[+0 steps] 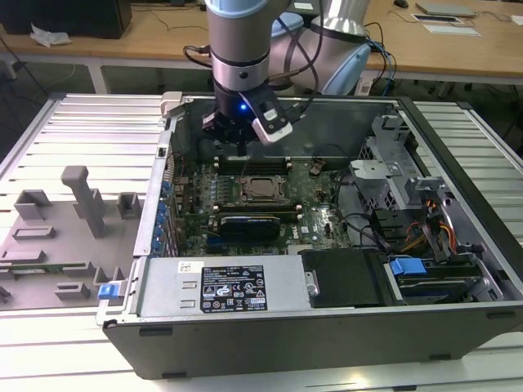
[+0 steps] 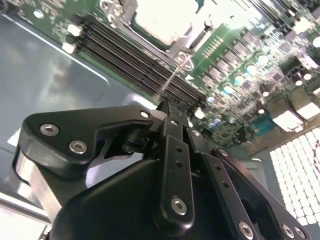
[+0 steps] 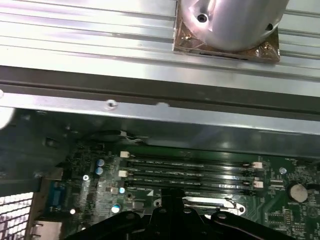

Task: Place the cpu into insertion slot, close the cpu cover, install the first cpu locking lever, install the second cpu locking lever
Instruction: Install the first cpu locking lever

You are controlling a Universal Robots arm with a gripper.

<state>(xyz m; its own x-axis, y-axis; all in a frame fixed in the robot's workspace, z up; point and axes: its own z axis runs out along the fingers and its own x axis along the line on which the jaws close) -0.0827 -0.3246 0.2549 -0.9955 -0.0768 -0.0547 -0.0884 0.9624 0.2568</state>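
The cpu (image 1: 260, 189), a small beige-topped square, lies in the insertion slot (image 1: 244, 193) on the green board inside the open computer case. In the second wrist view the cpu (image 2: 160, 20) shows bright, with the silvery cpu cover (image 2: 176, 46) framing its edge. A thin wire locking lever (image 2: 175, 75) slants from the socket corner down to my fingertips. My gripper (image 1: 239, 153) hangs just behind the socket, over the memory slots. Its fingers (image 2: 172, 150) are shut together at the lever's free end, and its black linkages (image 3: 172, 215) also appear in the first wrist view.
Long black memory slots (image 3: 190, 172) run beside the socket. A black graphics card (image 1: 249, 222) lies in front of it. A metal drive cage (image 1: 392, 171) and cables fill the case's right side. Grey fixtures (image 1: 86, 200) stand on the slatted table at the exterior view's left.
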